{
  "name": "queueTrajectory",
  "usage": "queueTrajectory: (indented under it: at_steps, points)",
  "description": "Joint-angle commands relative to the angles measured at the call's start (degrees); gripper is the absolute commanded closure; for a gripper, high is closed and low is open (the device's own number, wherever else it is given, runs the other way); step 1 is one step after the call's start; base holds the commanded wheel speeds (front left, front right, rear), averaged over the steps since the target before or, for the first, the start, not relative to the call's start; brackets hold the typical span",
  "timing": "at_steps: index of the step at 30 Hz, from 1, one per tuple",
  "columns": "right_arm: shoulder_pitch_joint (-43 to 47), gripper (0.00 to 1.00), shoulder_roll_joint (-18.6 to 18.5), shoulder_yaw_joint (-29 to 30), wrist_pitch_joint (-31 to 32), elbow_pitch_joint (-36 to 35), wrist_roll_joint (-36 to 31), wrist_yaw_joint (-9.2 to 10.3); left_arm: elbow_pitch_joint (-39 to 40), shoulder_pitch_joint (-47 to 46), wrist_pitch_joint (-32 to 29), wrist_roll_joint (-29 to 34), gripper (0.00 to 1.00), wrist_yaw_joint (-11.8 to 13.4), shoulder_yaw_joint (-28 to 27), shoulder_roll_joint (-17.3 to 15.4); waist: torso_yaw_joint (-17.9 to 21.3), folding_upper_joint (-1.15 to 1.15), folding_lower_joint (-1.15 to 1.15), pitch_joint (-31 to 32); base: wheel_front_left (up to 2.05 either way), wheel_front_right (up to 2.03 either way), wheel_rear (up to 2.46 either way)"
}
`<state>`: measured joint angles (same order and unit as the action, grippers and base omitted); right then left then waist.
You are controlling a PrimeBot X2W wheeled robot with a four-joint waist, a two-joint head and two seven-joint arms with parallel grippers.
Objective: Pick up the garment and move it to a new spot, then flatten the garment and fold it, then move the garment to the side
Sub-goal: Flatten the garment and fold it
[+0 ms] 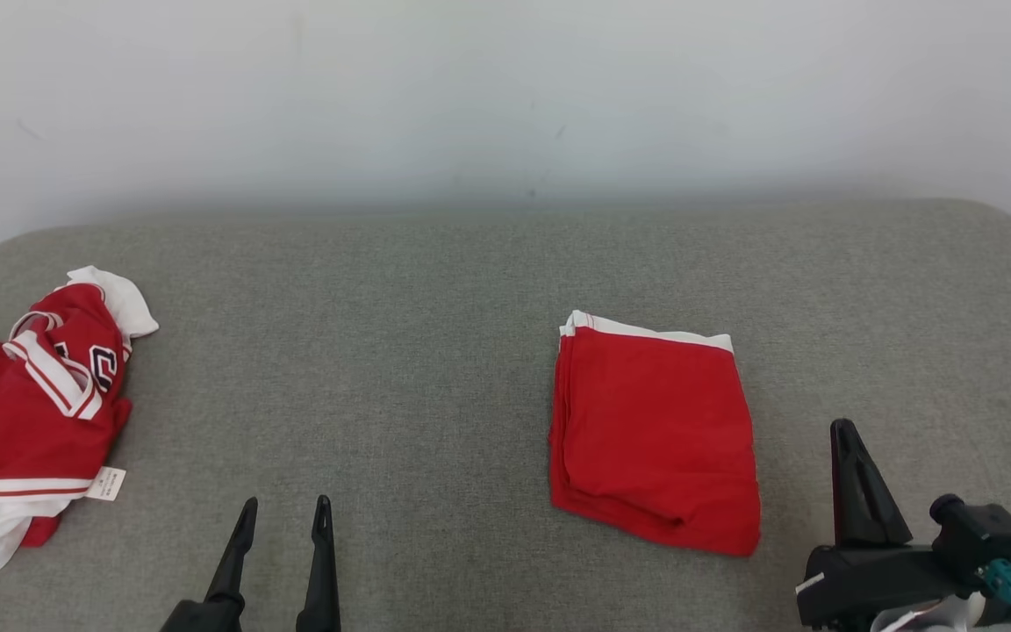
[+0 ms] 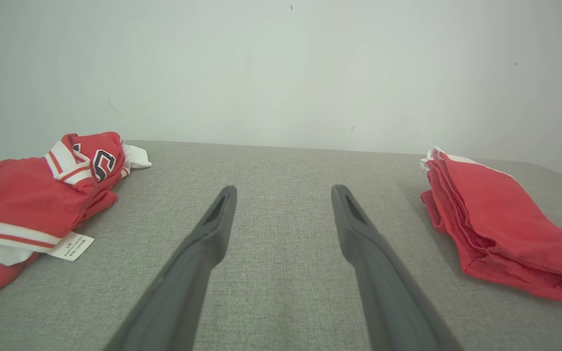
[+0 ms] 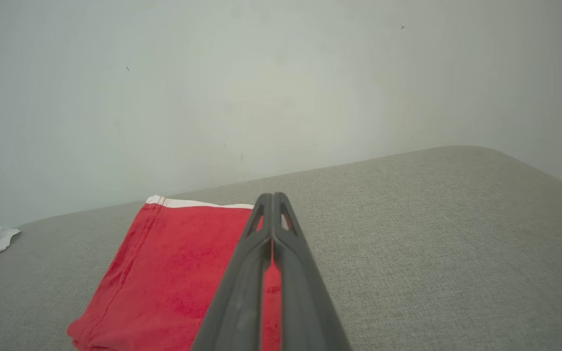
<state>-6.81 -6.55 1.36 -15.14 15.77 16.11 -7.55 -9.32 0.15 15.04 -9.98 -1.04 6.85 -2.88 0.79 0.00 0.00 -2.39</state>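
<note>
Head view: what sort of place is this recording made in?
Probably an indoor garment-folding test station rather than a lived-in room: a grey upholstered surface with rounded corners stands against a bare white wall. On it lie a folded red garment and a crumpled red-and-white jersey.

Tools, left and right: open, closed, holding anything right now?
Left tool: open, holding nothing.
Right tool: closed, holding nothing.

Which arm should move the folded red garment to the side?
Right, probably. The right gripper sits just beside the folded garment, though shut; the left gripper is open but farther off, nearer the crumpled jersey.
</note>
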Motion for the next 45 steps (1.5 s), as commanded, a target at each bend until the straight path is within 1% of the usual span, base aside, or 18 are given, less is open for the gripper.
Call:
queueTrajectory:
  at_steps: [1, 2, 3, 4, 8, 15, 19, 27, 36, 45]
  points:
    - [1.4, 0.89, 0.5, 0.5, -0.1, -0.8, -1.2, 0.14, 0.4, 1.1, 0.1, 0.4, 0.0, 0.0, -0.4, 0.0, 0.6, 0.0, 0.0, 0.4, 0.0, 0.0, 0.0]
    - [2.0, 0.51, 0.6, 0.8, -0.1, -1.2, -1.3, 0.14, 0.5, 1.2, 0.1, 0.5, 0.0, 0.1, -0.5, 0.0, 0.8, 0.0, 0.0, 0.4, 0.0, 0.0, 0.0]
    - [2.6, 0.21, 0.8, 0.9, -0.1, -1.4, -1.7, 0.14, 0.6, 1.1, 0.1, 0.5, 0.0, 0.1, -0.7, 0.0, 0.9, 0.0, 0.0, 0.5, 0.0, 0.0, 0.0]
    - [3.0, 0.0, 0.9, 1.2, -0.1, -1.7, -1.9, 0.14, 0.6, 1.2, 0.1, 0.6, 0.0, 0.0, -0.7, 0.0, 1.0, 0.0, 0.0, 0.5, 0.0, 0.0, 0.0]
    - [4.2, 0.0, 1.5, 2.7, -0.1, -2.5, -2.7, 0.14, 0.7, 1.8, 0.1, 1.0, 0.0, 0.1, -1.2, 0.0, 1.2, 0.0, 0.0, 0.7, 0.0, 0.0, 0.0]
    - [7.2, 0.0, 3.2, 5.2, -0.1, -2.7, -3.2, 0.14, 1.8, 3.3, 0.1, 3.6, 0.0, 0.3, -2.2, 0.0, 0.8, 0.0, 0.0, 1.1, 0.0, 0.0, 0.0]
    - [8.4, 0.0, 3.6, 4.7, -0.1, -2.6, -4.4, 0.14, 2.3, 4.0, 0.1, 4.5, 0.0, 0.4, -2.6, 0.0, 0.6, 0.0, 0.0, 1.3, 0.0, 0.0, 0.0]
    - [8.3, 0.0, 3.7, 3.0, -0.1, -2.2, -5.1, 0.14, 2.2, 4.4, 0.1, 4.1, 0.0, 1.0, -3.0, 0.0, -0.2, 0.0, 0.0, 1.5, 0.0, 0.0, 0.0]
    - [7.8, 0.0, 3.7, 0.6, -0.1, -1.5, -5.4, 0.14, 1.8, 4.4, 0.1, 4.7, 0.0, 0.9, -3.0, 0.0, -0.9, 0.0, 0.0, 1.5, 0.0, 0.0, 0.0]
    - [7.9, 0.0, 3.7, 0.2, -0.1, -1.1, -4.9, 0.14, 1.2, 4.4, 0.1, 5.4, 0.0, 0.4, -3.1, 0.0, -1.1, 0.0, 0.0, 1.7, 0.0, 0.0, 0.0]
